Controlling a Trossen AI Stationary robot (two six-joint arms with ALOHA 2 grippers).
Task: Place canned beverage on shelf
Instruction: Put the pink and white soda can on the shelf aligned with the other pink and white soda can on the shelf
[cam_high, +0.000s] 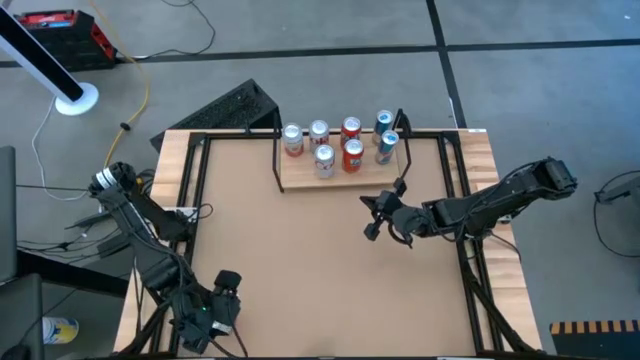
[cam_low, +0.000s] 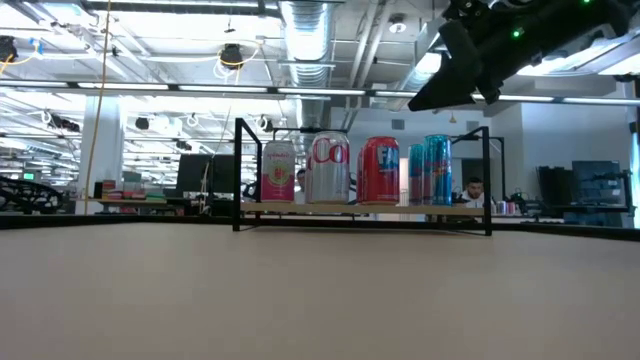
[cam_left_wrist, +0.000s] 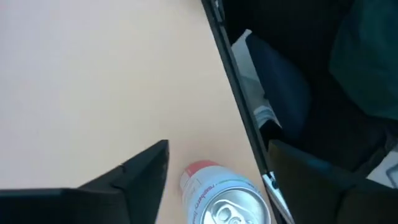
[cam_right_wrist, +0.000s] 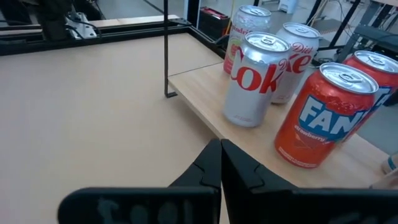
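High view shows the shelf (cam_high: 340, 170) at the far middle of the table (cam_high: 300, 270), a small light-wood plank with thin black rod uprights at its short ends. Seven cans stand upright on the shelf: a pink can (cam_high: 292, 139) and a silver Diet Coke can (cam_high: 318, 132) at one end, a second silver Coke can (cam_high: 324, 160) nearer the shelf's front edge, two red Fanta cans (cam_high: 352, 152) in the middle, and two blue cans (cam_high: 385, 143) at the other end. The right gripper (cam_high: 372, 216) hangs just in front of the shelf's blue-can end, fingers pressed together and holding nothing. The left gripper (cam_high: 222, 300) sits well away from the shelf at the table's near left corner, its fingers parted beside a can (cam_left_wrist: 224, 198) standing there, not clamped on it.
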